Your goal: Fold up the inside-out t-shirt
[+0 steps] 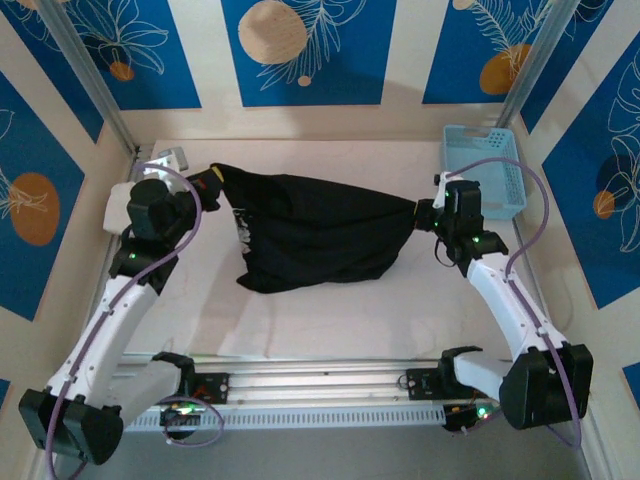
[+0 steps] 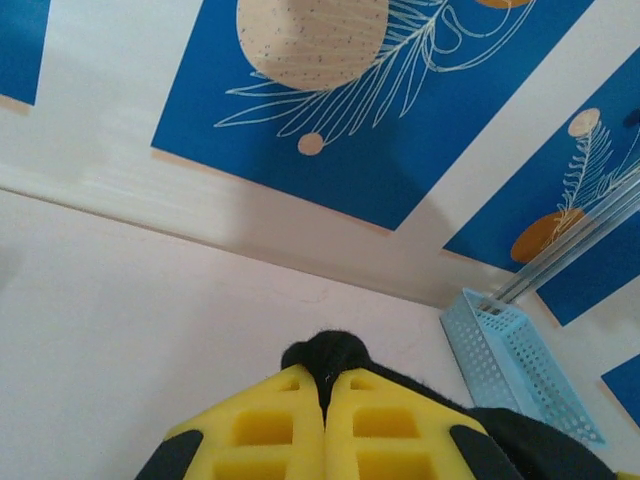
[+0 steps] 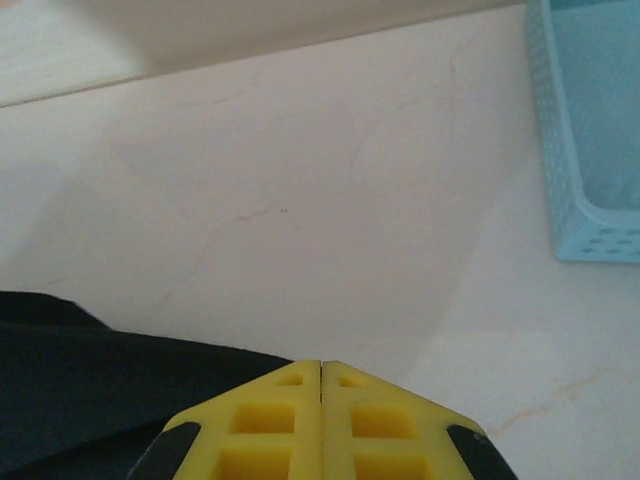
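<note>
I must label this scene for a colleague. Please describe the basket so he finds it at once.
On the pale table, look at the far right corner, beyond the right gripper. The basket is small, light blue, with perforated walls, unlike the big black t-shirt beside it.

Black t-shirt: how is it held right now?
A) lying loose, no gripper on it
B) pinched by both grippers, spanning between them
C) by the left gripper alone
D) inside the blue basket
B: the left gripper and right gripper are each shut on an end of the black t-shirt, which spans between them.
</note>
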Robot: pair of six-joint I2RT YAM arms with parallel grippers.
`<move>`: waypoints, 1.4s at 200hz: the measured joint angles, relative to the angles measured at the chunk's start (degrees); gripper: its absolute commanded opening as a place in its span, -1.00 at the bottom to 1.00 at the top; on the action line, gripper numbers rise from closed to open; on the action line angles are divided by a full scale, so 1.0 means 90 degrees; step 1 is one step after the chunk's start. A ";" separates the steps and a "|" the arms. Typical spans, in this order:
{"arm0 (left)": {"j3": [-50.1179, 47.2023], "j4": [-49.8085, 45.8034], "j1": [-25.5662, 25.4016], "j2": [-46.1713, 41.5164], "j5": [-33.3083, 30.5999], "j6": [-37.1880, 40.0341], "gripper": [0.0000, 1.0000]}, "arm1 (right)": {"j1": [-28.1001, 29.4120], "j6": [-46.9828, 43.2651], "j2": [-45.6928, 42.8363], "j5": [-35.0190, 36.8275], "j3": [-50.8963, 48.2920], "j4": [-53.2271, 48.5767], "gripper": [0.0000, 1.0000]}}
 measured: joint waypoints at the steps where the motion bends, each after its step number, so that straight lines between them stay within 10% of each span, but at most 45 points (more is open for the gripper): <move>1: 0.0000 0.0000 -0.0007 0.0017 0.0012 0.0000 -1.00 | 0.0010 0.0005 0.0019 -0.0017 0.0002 0.0012 -1.00; 44: -0.0002 0.0148 -0.0510 0.0714 0.0658 -0.0012 -1.00 | 0.0563 -0.0036 0.1212 -0.0389 0.0197 -0.0019 -0.92; 102: 0.0000 0.0425 -0.0784 0.0826 0.1110 -0.0039 -1.00 | 0.1100 -0.0578 0.2147 0.0299 0.1098 -0.0661 0.22; 160: 0.0000 0.0440 -0.0787 0.0758 0.1110 -0.0041 -1.00 | 0.2866 -0.1600 0.1382 -0.0753 0.0262 0.0789 0.39; 204: 0.0000 0.0440 -0.0787 0.0758 0.1112 -0.0044 -1.00 | 0.3293 -0.1787 0.2455 -0.1149 0.0313 0.1554 0.09; 246: 0.0000 0.0427 -0.0787 0.0758 0.1078 -0.0039 -1.00 | 0.3291 -0.1758 0.3004 -0.1178 0.0510 0.1880 -1.00; 280: -0.0002 0.0374 -0.0799 0.0758 0.0510 0.0066 -1.00 | 0.3026 -0.1460 0.2193 -0.1797 0.0287 0.2181 -1.00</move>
